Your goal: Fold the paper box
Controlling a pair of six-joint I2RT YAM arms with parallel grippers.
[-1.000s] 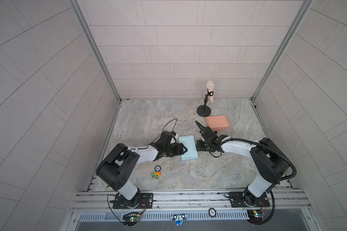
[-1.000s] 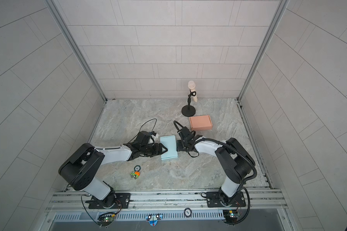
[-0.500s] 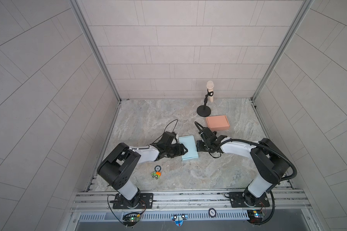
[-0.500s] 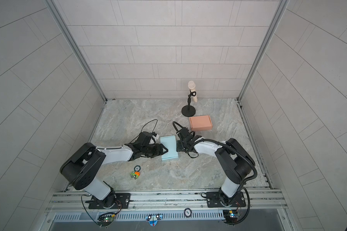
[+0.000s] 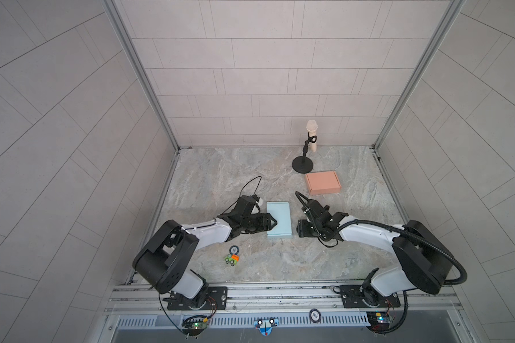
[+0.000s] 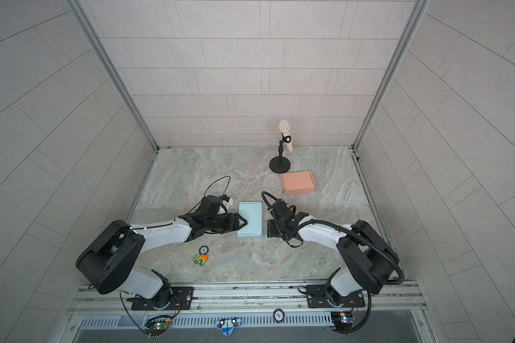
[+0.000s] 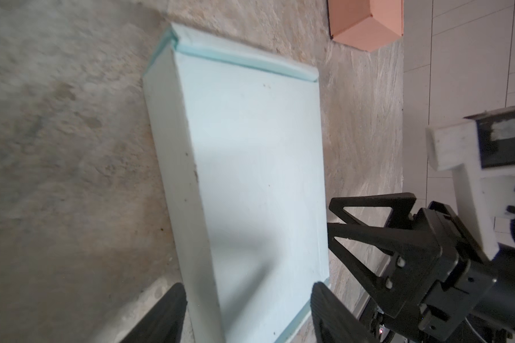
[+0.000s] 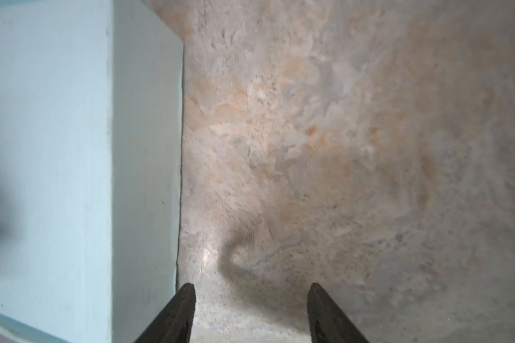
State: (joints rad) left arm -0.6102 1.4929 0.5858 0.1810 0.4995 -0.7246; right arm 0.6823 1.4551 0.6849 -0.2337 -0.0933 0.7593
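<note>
- Counter (image 5: 220, 178): open stone all round, walls well apart from the work.
- Left arm (image 5: 205, 230) stretched low; left pincer (image 7: 247, 289) fingers apart at the paper box (image 5: 278, 218) left edge.
- Right arm (image 5: 369, 237) low; right pincer (image 8: 250, 286) apart over stone, just beside the box's right side.
- Box closed, flat, mid-counter.

The left arm (image 5: 204, 234) and the right arm (image 5: 369, 237) are made of white shells joined by big round black parts. A thick ribbed black hose (image 5: 375, 223) is run along the right arm, and a thin black cable (image 5: 260, 177) is looped over the left one. Each arm is bolted to a black plate (image 5: 219, 294). The right claw (image 7: 330, 219) is built of black fingers (image 7: 375, 199) shaped like open triangles, with small silver screws (image 7: 400, 261), and a white block (image 7: 452, 148) is fixed behind it.
</note>
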